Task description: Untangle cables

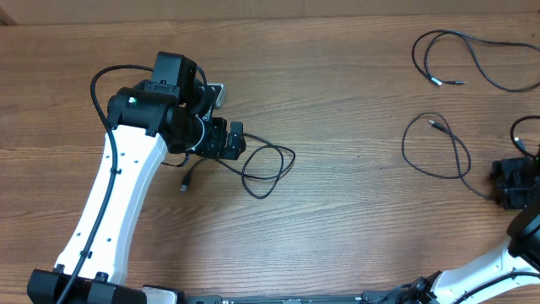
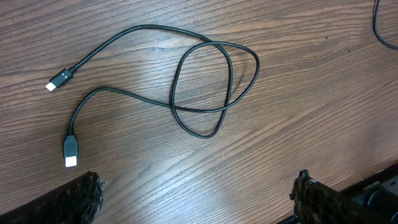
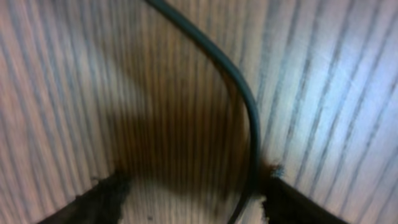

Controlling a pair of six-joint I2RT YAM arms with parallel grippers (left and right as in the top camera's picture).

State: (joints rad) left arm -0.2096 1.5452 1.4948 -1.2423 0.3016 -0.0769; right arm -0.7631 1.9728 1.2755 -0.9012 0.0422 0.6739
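We had the right gripper (image 1: pixel 510 182) low at the right edge of the table (image 1: pixel 354 228). Its jaws stood apart with a thin black cord (image 3: pixel 251 106) running between them, hard against one finger (image 3: pixel 292 200) and well clear of the other; nothing was pinched yet. From above we could not tell whether that cord belonged to the loop (image 1: pixel 405 145) lying just left of the gripper or to the short arc (image 1: pixel 516 133) at the frame's edge. To do this grasp well, we judged, the jaws needed centring on the cord before they met, so that it sat in the pads rather than slipping out past the fingertip. The hold should be light but sure, and any lift slow, with an eye on whether a neighbouring strand came up too. The left gripper (image 2: pixel 196 190) hovered spread wide and empty over the left-hand cable (image 2: pixel 175 107), which lay flat in a loop crossing over itself, both plugs (image 2: pixel 70 151) free on the table. That one looked an easy case to us. Taking it near a plug and drawing the end back through the loop would likely open it, whereas pulling on the loop's middle might tighten the crossing. A third cable (image 1: pixel 469 40) lay apart at the top right, touching none of the others.
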